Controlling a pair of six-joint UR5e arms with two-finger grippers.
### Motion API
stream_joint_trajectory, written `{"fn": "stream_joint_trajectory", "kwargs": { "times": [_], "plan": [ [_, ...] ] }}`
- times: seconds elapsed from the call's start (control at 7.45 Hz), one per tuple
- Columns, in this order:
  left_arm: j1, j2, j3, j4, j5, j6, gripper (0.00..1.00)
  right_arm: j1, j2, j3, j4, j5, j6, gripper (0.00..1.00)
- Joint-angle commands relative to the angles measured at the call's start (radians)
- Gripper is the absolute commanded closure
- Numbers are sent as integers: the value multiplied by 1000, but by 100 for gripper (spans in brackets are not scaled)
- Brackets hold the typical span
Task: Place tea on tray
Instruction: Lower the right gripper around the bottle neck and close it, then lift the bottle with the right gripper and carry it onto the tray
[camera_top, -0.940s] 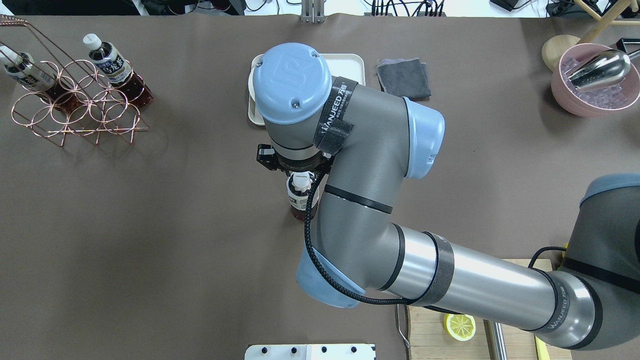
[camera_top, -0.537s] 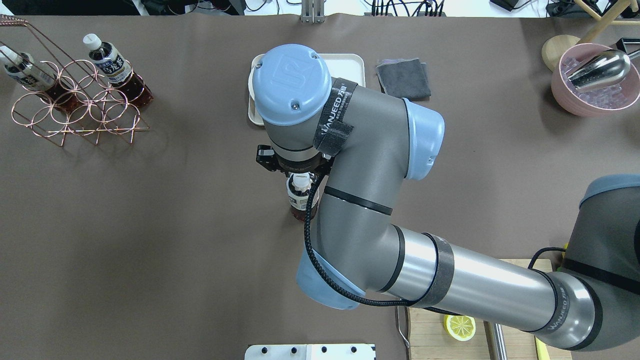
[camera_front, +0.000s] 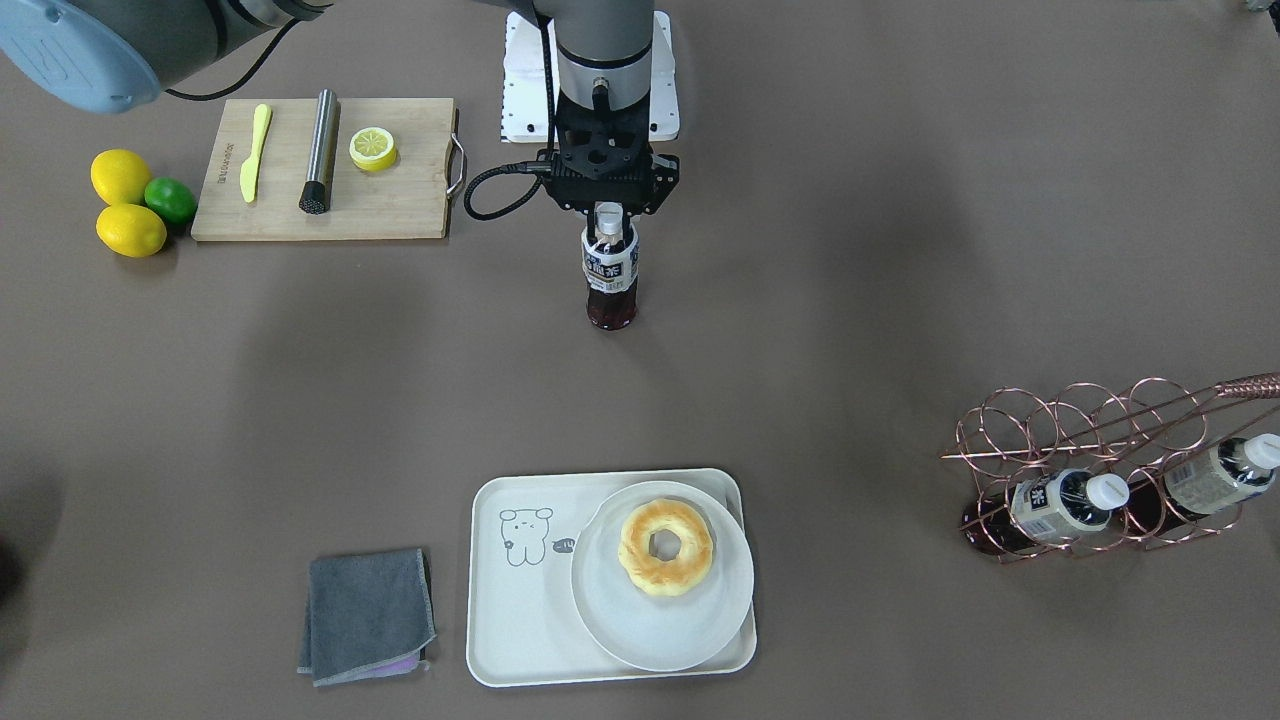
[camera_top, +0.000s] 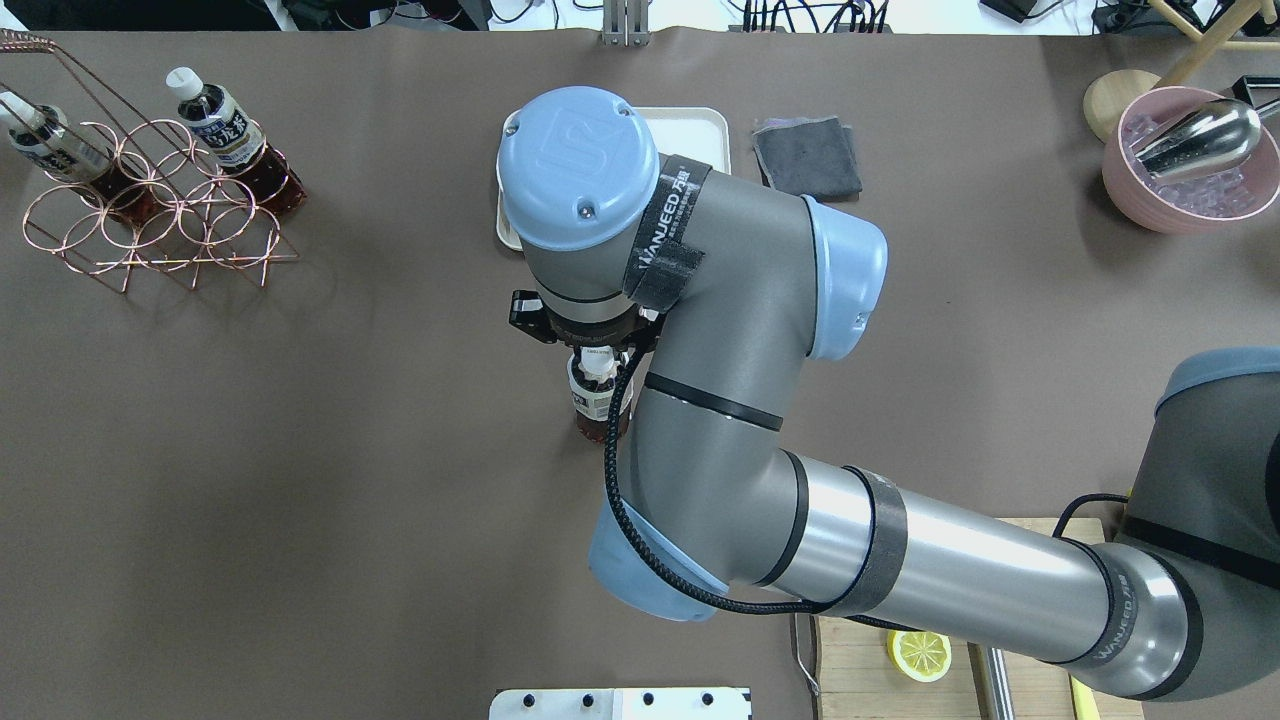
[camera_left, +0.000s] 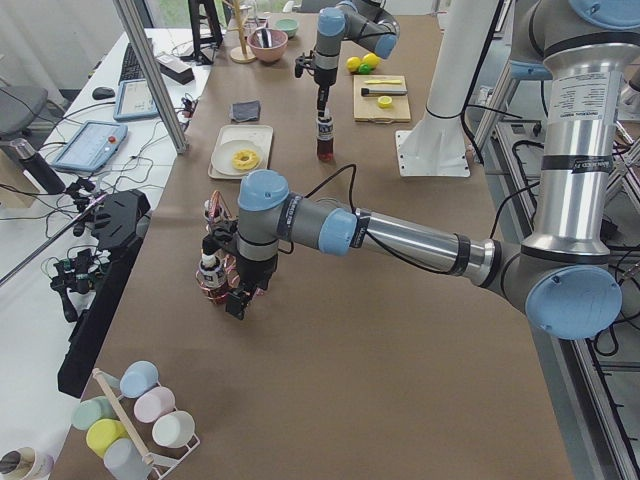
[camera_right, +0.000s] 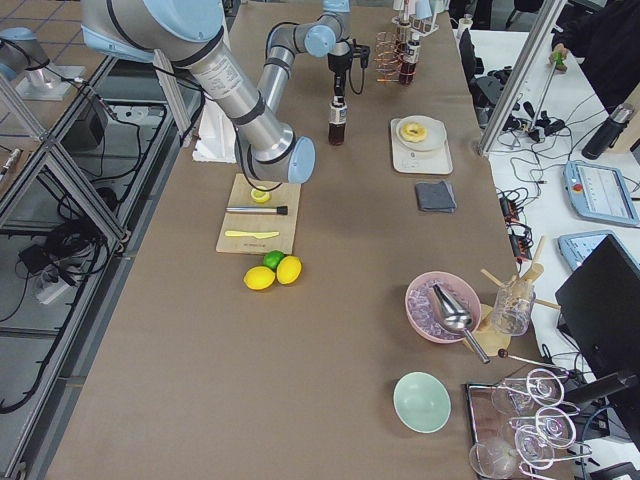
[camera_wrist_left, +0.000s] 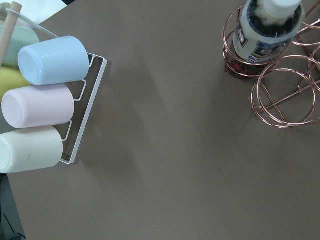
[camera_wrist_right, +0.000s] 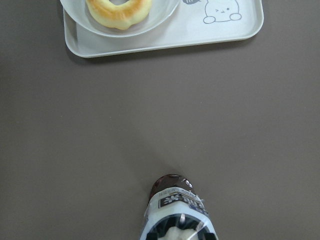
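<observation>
1. The right gripper (camera_front: 609, 222) is clamped on the upright tea bottle (camera_front: 611, 285) at its white cap.
2. The tea bottle is mid-table, well apart from the tray (camera_front: 520, 600).
3. I cannot tell how far the left gripper (camera_left: 238, 298) is open.

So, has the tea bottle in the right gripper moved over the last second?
Yes, slightly. In the overhead view the tea, held in the right gripper, has shifted a little toward the view's left, judged against the tray.
</observation>
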Motion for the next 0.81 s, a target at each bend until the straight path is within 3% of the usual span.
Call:
{"fn": "stream_joint_trajectory", "kwargs": {
  "times": [0.0,0.67],
  "plan": [
    [0,0,-1,0,1,0,2,76,19,35,-29,76,-14,100],
    [0,0,4,-2,1,-2,2,214,27,-54,-18,126,-165,100]
  ]
}}
